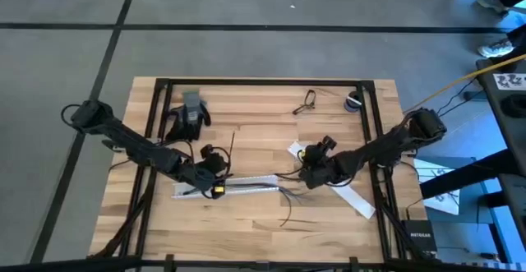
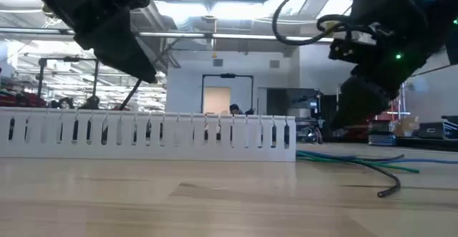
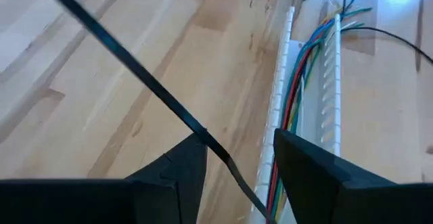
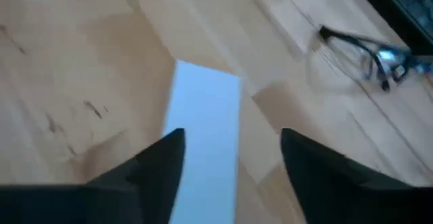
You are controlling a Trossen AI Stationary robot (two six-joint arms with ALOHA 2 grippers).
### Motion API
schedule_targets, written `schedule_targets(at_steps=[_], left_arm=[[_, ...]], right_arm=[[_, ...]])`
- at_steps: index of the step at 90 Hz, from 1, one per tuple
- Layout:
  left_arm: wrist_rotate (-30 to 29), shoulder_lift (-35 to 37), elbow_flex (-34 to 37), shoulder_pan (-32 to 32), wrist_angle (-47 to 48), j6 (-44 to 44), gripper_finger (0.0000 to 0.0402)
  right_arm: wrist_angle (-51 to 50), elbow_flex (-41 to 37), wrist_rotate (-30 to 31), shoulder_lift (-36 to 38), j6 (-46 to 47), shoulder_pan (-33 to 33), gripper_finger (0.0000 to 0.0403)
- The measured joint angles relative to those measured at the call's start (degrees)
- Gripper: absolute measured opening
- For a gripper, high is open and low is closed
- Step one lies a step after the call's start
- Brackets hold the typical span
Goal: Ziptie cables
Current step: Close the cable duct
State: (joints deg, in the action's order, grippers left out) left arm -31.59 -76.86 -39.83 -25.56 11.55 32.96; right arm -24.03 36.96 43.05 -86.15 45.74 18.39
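Wooden table (image 2: 215, 201) fills the low view's foreground and carries everything you see.

Left arm: it reaches in from the table's left edge, and its left gripper (image 1: 219, 175) hangs over the left half of the slotted white duct (image 1: 234, 185). In its wrist view the left gripper (image 3: 237, 139) has its fingers (image 3: 183, 170) standing apart. A black ziptie (image 3: 152, 85) passes slantwise through the gap and touches one fingertip. You cannot tell whether anything pinches it.

Right arm: it reaches in from the right edge. The right gripper (image 1: 309, 155) hovers above one end of a flat white strip (image 1: 345, 194). Its fingers (image 4: 159, 160) are spread about as wide as the strip (image 4: 203, 129), and you see nothing between them.

Duct: it lies with its long axis parallel to the table's long edges, slightly tilted, under the left gripper. From the low view its slotted wall (image 2: 143, 133) stands upright.

Cables (image 1: 283, 193): they lie inside the duct channel and share its long axis. Red, green and blue strands (image 3: 298, 82) run side by side. They leave the duct's right-hand end and point toward the right edge of the table. There the strands splay across the bare wood (image 2: 358, 160), and one dark strand curls away from the rest.

Eyeglasses (image 1: 306, 101): they rest folded open near the far long edge, well apart from the cables.
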Motion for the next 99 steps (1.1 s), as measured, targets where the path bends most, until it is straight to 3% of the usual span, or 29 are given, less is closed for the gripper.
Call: schedule_targets(at_steps=[14,22,30,45,76,99], left_arm=[[1.83,0.00,0.00,0.00,-0.07,0.01,0.0155],[1.81,0.00,0.00,0.00,-0.11,0.01,0.0155],[1.81,0.00,0.00,0.00,-0.09,0.01,0.0155],[1.54,0.00,0.00,0.07,-0.17,-0.49,0.0155],[0.33,0.00,0.00,0.11,-0.16,-1.47,0.0155],[0.30,0.00,0.00,0.11,-0.18,-1.45,0.0155]], right_arm=[[13.58,-8.47,-5.80,3.57,-3.00,-2.70,0.0327],[26.01,-13.14,-10.59,3.60,-6.74,-4.16,0.0339],[33.97,-15.62,-11.23,3.63,-8.73,-5.08,0.0342],[35.76,-16.79,-9.04,2.85,-8.94,-4.94,0.0342],[44.10,-16.90,-9.77,-5.81,-10.10,-4.88,0.0342],[43.95,-16.93,-10.10,-5.93,-9.99,-4.94,0.0342]])
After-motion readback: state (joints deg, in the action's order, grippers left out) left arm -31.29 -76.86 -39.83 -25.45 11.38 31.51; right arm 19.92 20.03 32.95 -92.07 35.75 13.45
